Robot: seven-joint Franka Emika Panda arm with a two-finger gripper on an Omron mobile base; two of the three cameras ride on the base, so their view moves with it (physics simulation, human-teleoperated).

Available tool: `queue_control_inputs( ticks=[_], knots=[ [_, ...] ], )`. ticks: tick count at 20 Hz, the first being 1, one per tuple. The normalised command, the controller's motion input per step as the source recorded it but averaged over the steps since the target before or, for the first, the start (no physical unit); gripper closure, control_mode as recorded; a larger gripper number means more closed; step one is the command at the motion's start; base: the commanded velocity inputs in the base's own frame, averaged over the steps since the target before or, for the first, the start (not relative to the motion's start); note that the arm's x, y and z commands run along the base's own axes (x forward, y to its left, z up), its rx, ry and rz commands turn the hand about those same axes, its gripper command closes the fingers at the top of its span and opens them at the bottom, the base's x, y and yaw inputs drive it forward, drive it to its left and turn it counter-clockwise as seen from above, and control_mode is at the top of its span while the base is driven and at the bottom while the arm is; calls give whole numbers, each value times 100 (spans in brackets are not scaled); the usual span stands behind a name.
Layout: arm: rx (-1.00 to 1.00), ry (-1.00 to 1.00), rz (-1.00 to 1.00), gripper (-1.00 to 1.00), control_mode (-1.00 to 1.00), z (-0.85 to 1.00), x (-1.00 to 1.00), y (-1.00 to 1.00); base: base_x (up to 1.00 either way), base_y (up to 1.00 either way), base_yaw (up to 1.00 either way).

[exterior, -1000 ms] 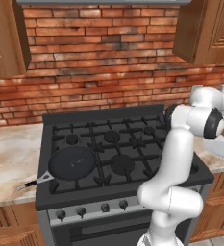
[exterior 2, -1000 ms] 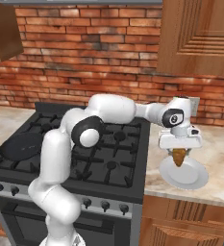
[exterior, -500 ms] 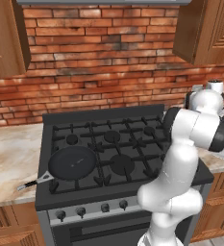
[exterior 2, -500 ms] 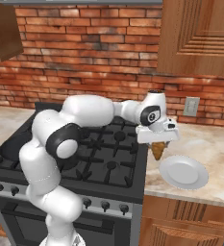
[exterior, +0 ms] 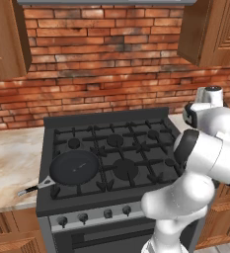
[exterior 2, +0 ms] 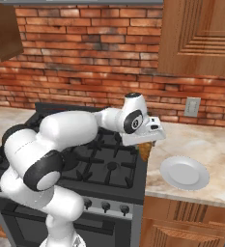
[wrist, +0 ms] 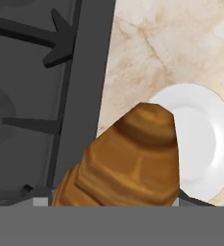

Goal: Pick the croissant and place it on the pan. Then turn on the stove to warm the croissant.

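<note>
We see our fingers (exterior 2: 145, 147) holding the croissant (exterior 2: 144, 150) end-down above the right edge of the stove (exterior 2: 115, 166). The white plate (exterior 2: 185, 172) lies on the marble tabletop (exterior 2: 215, 149) at four o'clock from it. The pan (exterior: 74, 167) sits on the front-left burner. No writing is legible anywhere.

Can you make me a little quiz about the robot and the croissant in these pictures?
1. True or false: the glossy golden-brown croissant lies on the round white plate.
2. Which holds the croissant: A) the end effector, B) the round black frying pan, C) the beige marble counter?
3. Fill in: the pan sits on the wide black gas ____.

Key: 1 false; 2 A; 3 stove.
</note>
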Motion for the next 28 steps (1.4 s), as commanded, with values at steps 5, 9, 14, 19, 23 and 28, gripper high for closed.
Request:
queue_control_inputs(
  ticks=[5,9,14,19,23,28],
  knots=[
    [0,-7,0,100,-100,29,-7,37,0,0,0],
    [0,-14,0,100,-100,54,-16,52,0,0,0],
    [0,-12,0,100,-100,47,-16,64,0,0,0],
    [0,-8,1,100,-100,32,-12,78,0,0,0],
    [0,-5,1,100,-100,20,-11,90,0,0,0],
    [0,-2,3,100,-100,12,-8,99,0,0,0]
  ],
)
